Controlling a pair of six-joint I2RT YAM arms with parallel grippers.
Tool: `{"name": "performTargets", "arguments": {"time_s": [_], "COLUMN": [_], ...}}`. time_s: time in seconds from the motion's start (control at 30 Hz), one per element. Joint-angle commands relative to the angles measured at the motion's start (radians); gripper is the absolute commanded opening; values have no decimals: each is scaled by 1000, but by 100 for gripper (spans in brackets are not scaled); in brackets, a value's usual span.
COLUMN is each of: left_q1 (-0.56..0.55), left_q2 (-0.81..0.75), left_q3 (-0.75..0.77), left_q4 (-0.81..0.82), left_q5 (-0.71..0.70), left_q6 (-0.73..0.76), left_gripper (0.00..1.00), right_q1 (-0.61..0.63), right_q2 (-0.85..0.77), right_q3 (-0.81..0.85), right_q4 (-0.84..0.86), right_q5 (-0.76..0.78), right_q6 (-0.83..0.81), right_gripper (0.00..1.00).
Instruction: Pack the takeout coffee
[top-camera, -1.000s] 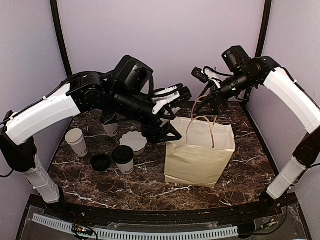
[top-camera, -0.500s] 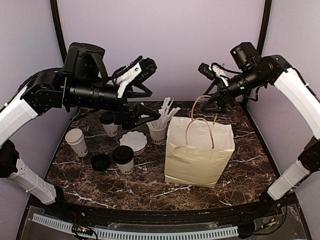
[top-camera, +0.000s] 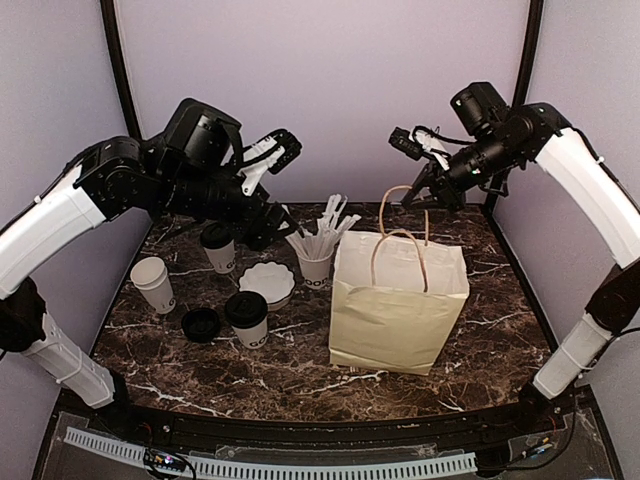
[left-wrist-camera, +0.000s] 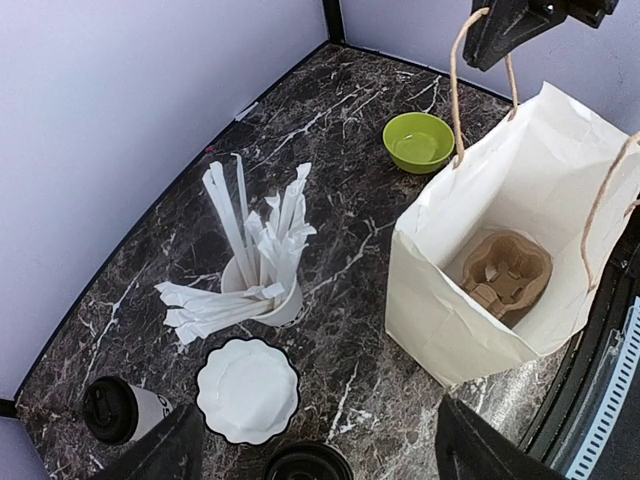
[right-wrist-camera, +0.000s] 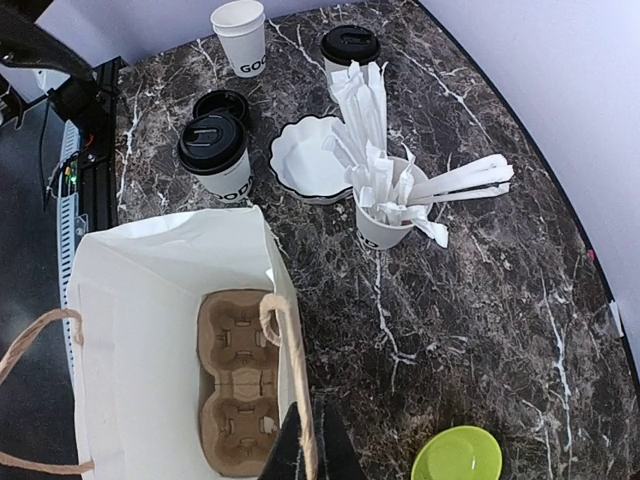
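Two takeout coffee cups with black lids stand left of the white paper bag (top-camera: 400, 310): one near the front (top-camera: 247, 318) (right-wrist-camera: 215, 155), the other further back (top-camera: 218, 247) (right-wrist-camera: 350, 50) (left-wrist-camera: 120, 408). My right gripper (top-camera: 412, 193) (right-wrist-camera: 305, 440) is shut on the bag's far rope handle (right-wrist-camera: 290, 350), holding it up. A brown cup carrier (right-wrist-camera: 240, 380) (left-wrist-camera: 505, 270) lies inside the bag. My left gripper (top-camera: 278, 150) (left-wrist-camera: 320, 460) hangs open and empty, high above the cups and left of the bag.
A lidless white cup (top-camera: 152, 283) and a loose black lid (top-camera: 201, 323) sit at the left. A white scalloped bowl (top-camera: 268, 283) and a cup of straws (top-camera: 315, 262) stand between the coffees and the bag. A green bowl (left-wrist-camera: 418, 140) lies behind the bag.
My right gripper has shut on the bag's handle. My left arm has swung back to the left and up, away from the bag's mouth.
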Motion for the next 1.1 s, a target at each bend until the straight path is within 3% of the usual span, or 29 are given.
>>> {"name": "performTargets", "arguments": {"time_s": [0.0, 0.23, 0.4, 0.6, 1.07], "left_q1": [-2, -2, 2, 11, 26], "left_q2": [-34, -55, -17, 3, -99], "left_q3": [-19, -68, -99, -169, -371], "left_q4": [-25, -29, -138, -243, -247], "left_q5": [-34, -71, -153, -166, -59], "left_q6": [-36, -38, -100, -204, -374], "left_gripper": [82, 82, 83, 87, 87], "right_q1": [-7, -6, -4, 12, 191], "right_q2": [46, 10, -43, -118, -292], "right_q3": [96, 79, 35, -50, -311], "right_q4": [28, 56, 47, -89, -170], "right_q5": [4, -22, -103, -259, -370], "right_q6": [2, 11, 5, -124, -203], "right_gripper": [0, 0, 0, 0, 0]}}
